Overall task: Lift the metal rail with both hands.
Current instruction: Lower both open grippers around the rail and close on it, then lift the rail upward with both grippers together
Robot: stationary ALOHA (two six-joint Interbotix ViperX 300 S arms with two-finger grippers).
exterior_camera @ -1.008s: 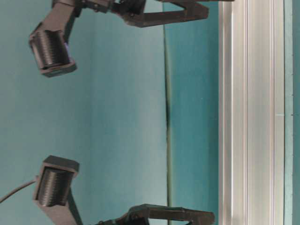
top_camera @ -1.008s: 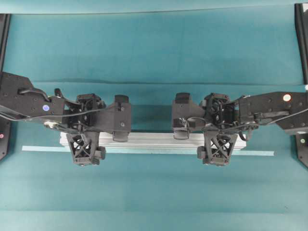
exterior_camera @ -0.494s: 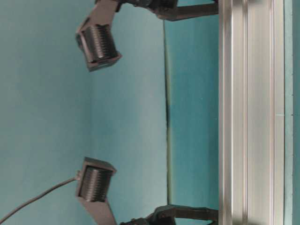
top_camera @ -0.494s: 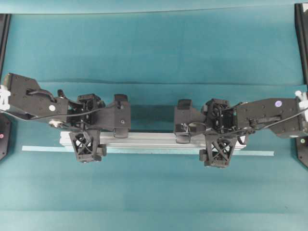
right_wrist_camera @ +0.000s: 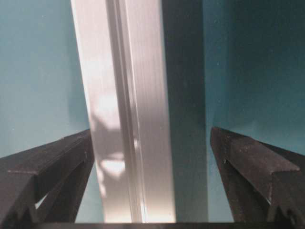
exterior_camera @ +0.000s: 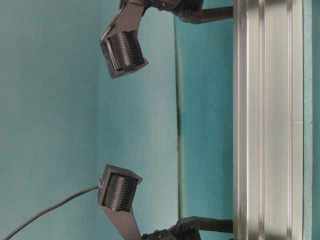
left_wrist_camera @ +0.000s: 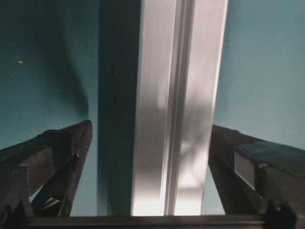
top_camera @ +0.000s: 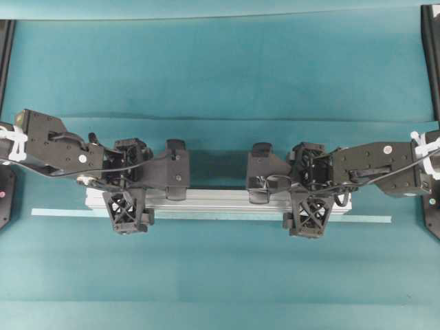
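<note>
The metal rail (top_camera: 213,199) lies flat on the teal cloth, a long grooved silver bar running left to right. My left gripper (top_camera: 128,197) stands open astride its left part, one finger on each side. My right gripper (top_camera: 309,198) stands open astride its right part in the same way. In the left wrist view the rail (left_wrist_camera: 176,119) passes between the black fingers (left_wrist_camera: 57,157); the right-hand finger is very near its edge. In the right wrist view the rail (right_wrist_camera: 128,119) runs between the fingers (right_wrist_camera: 248,162) with cloth showing on both sides. The table-level view shows the rail (exterior_camera: 265,120) resting on the cloth.
A thin pale tape strip (top_camera: 206,217) lies along the rail's near side and reaches past both of its ends. A fold in the cloth (top_camera: 220,118) crosses behind the arms. Black frame posts (top_camera: 431,55) stand at the table's side edges.
Both arms have come down, so the open fingers now reach beside the rail. The wrist blocks have moved toward the rail in the table-level view. The rail has not moved.
</note>
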